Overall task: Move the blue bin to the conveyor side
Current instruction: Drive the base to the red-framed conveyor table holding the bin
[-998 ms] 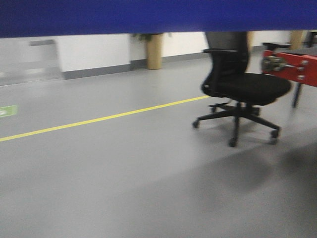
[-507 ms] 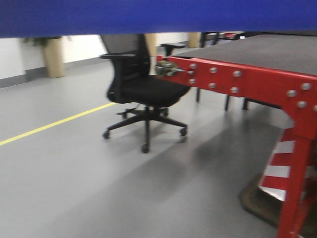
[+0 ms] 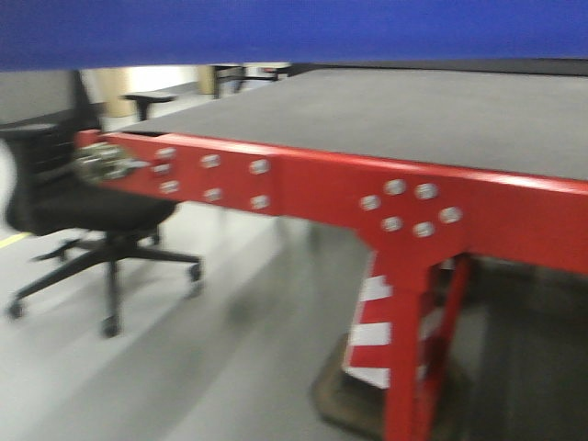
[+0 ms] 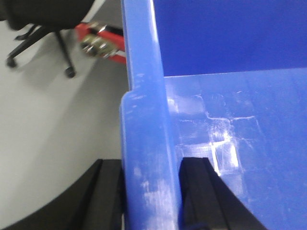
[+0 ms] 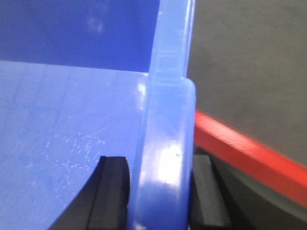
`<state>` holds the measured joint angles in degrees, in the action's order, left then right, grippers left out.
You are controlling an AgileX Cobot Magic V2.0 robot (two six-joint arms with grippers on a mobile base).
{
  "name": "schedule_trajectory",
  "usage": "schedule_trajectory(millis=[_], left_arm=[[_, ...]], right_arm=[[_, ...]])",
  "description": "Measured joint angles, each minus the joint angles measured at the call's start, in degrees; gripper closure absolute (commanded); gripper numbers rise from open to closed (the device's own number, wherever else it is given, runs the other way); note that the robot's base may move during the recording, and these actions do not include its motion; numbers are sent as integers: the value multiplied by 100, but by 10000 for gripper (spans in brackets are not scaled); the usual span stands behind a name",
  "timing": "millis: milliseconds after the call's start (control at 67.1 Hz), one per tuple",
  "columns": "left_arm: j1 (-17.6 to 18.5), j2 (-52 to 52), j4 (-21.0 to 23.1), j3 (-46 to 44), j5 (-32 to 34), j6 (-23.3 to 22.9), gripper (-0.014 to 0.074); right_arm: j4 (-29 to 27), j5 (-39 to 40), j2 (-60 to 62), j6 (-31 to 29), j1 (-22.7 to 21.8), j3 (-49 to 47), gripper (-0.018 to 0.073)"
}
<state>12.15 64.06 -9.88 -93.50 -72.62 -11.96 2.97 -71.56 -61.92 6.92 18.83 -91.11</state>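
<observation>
I hold the blue bin (image 3: 294,32) in the air with both arms; its wall fills the top strip of the front view. My left gripper (image 4: 151,191) is shut on the bin's left rim (image 4: 144,120), one black finger outside, one inside. My right gripper (image 5: 160,191) is shut on the bin's right rim (image 5: 168,120) in the same way. The conveyor (image 3: 413,115) stands straight ahead: a wide dark grey belt on a red bolted frame (image 3: 303,188). Its belt (image 5: 249,57) and red edge strip (image 5: 244,151) lie below my right gripper.
A black wheeled office chair (image 3: 83,220) stands on the grey floor at the left, beside the conveyor's metal end fitting (image 3: 101,161). A red leg with white stripes (image 3: 404,331) on a dark foot stands low ahead. The chair also shows in the left wrist view (image 4: 43,28).
The view has swung right: the chair slid from the right side to the far left, and the conveyor came in and now fills the middle. Both grips on the bin look unchanged.
</observation>
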Motion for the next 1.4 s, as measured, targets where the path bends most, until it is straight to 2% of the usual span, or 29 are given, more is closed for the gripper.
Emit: schedule_trajectory(millis=[1401], left_arm=[[0, 0, 0, 0, 11, 0, 615]], right_arm=[[12, 0, 0, 0, 0, 0, 637]])
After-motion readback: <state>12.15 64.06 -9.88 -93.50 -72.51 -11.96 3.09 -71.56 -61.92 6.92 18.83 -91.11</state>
